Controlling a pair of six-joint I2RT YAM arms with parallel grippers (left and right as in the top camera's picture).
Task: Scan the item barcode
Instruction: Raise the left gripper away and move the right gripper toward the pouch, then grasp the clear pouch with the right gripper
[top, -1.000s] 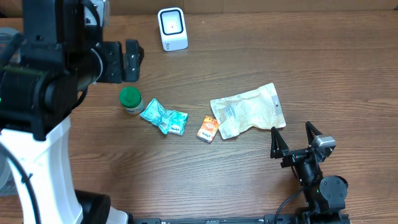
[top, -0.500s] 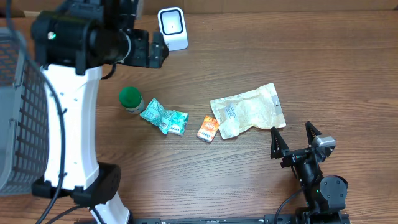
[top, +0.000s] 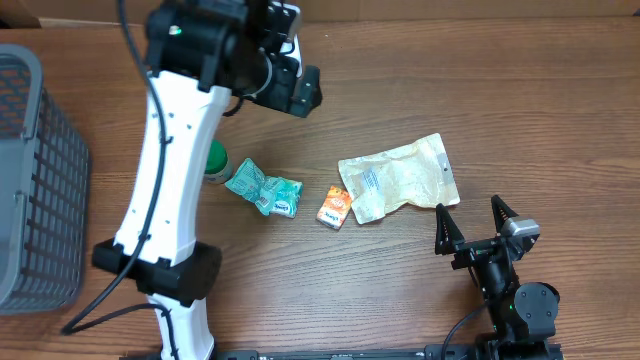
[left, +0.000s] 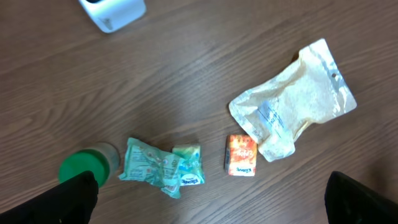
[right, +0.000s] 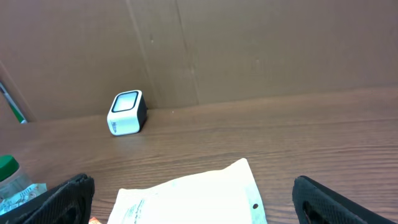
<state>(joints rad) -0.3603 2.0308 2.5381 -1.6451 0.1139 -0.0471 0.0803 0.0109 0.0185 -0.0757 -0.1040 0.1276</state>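
A white scanner (top: 287, 40) stands at the table's back edge, partly hidden by my left arm. A white pouch (top: 400, 178), a small orange box (top: 336, 207), teal packets (top: 263, 188) and a green-lidded bottle (top: 212, 160) lie in a row mid-table. My left gripper (top: 303, 90) hangs high above the table near the scanner, open and empty. From its wrist view I see the pouch (left: 292, 106), orange box (left: 241, 155) and teal packets (left: 165, 167) below. My right gripper (top: 472, 222) rests open just in front of the pouch (right: 193, 196), holding nothing.
A grey mesh basket (top: 30, 180) stands at the left edge of the table. A cardboard wall (right: 249, 50) runs behind the scanner (right: 127, 112). The left arm's white link (top: 165, 190) stretches over the bottle.
My left arm has swung to the right along the back of the table, from the far left to beside the scanner, uncovering the basket. The right arm has not moved.
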